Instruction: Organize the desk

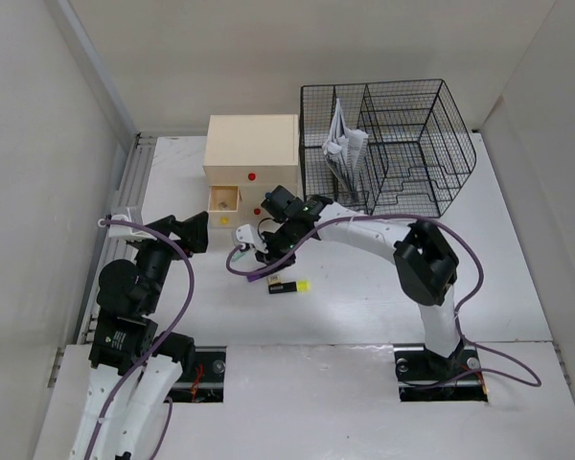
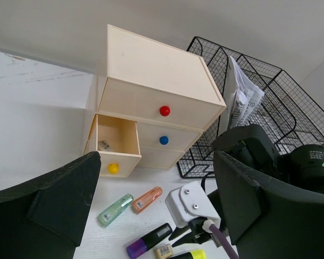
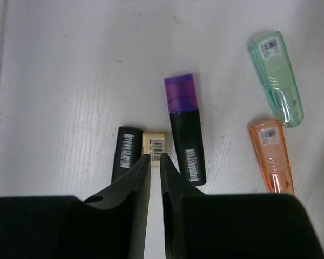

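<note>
Though close, desk (image 3: 54,81) beneath right claw (image 3: 155,158)

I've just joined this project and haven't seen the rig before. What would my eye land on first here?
The beige drawer box at the far side of the desk stands out, its yellow-knobbed drawer pulled open, next to a black wire organizer holding papers. In front, a green highlighter, an orange highlighter and a purple-capped marker lie loose, and the right tool points at a small beige barcoded piece among them.
</note>
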Action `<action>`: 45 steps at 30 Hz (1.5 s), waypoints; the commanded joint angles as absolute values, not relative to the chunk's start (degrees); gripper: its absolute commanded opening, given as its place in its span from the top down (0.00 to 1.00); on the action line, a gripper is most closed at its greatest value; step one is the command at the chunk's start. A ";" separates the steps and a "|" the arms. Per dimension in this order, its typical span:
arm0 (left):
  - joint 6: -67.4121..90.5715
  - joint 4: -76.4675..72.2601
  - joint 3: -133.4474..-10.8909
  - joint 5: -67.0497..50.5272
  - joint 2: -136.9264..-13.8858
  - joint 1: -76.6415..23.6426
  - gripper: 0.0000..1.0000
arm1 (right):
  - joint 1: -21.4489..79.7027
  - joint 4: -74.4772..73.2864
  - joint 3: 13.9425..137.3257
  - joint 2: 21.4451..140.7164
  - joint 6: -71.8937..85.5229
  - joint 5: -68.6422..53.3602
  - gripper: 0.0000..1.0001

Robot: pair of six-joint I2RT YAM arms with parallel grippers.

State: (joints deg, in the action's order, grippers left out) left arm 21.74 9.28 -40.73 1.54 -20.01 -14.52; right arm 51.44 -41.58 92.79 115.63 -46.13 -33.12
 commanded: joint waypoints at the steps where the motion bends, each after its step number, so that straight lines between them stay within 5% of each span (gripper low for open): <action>1: 21.88 6.33 -40.61 0.70 -19.51 -14.33 0.17 | 51.24 -38.76 92.90 116.19 -46.32 -29.98 0.81; 17: 21.88 6.33 -40.61 0.70 -19.51 -14.33 0.17 | 51.24 -41.22 90.26 119.88 -50.62 -24.35 0.87; 28: 21.88 6.33 -40.61 0.70 -18.98 -14.33 0.17 | 51.24 -46.49 91.85 122.26 -52.38 -27.59 0.61; 45: 21.88 6.33 -40.61 0.70 -18.98 -14.33 0.17 | 53.53 -47.90 93.60 122.34 -52.21 -31.99 0.54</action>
